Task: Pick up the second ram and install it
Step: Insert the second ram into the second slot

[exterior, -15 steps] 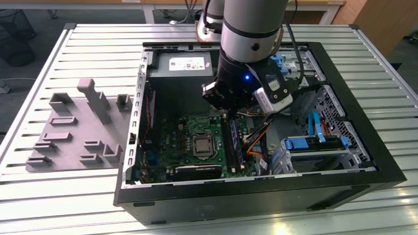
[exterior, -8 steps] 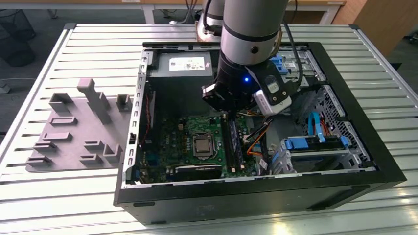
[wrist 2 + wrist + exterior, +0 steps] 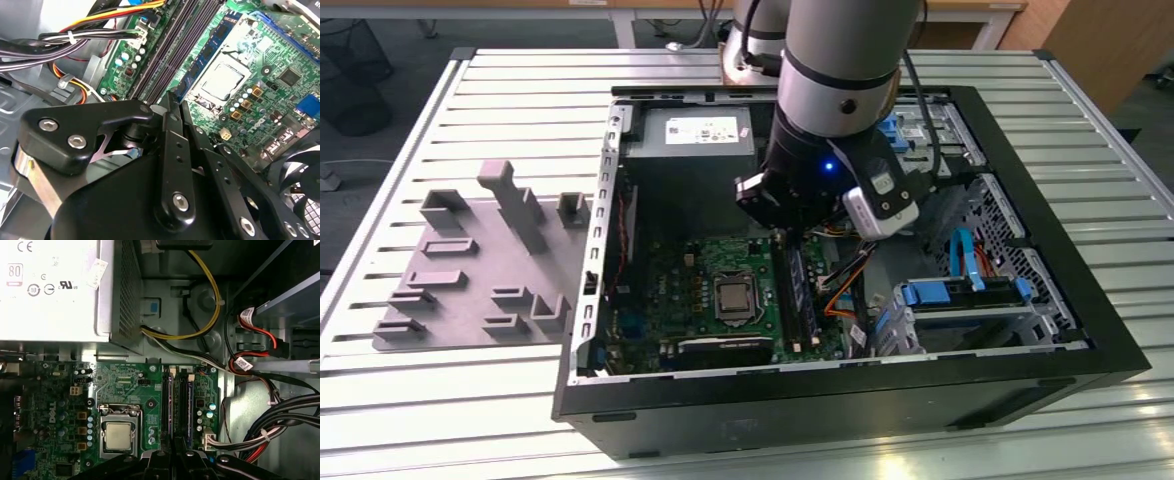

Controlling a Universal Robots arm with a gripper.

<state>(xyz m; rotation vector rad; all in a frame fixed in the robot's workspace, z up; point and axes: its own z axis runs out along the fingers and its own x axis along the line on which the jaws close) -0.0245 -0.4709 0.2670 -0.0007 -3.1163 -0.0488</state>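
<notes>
Hand is hovering low over the motherboard, at the 12 o'clock end of the slots; second ram is sitting in a slot; the fingers are shut.

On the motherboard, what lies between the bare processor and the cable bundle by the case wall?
In the first wrist view, the RAM slots, one holding a blue-green stick, lie between the processor and the cable bundle.
</notes>
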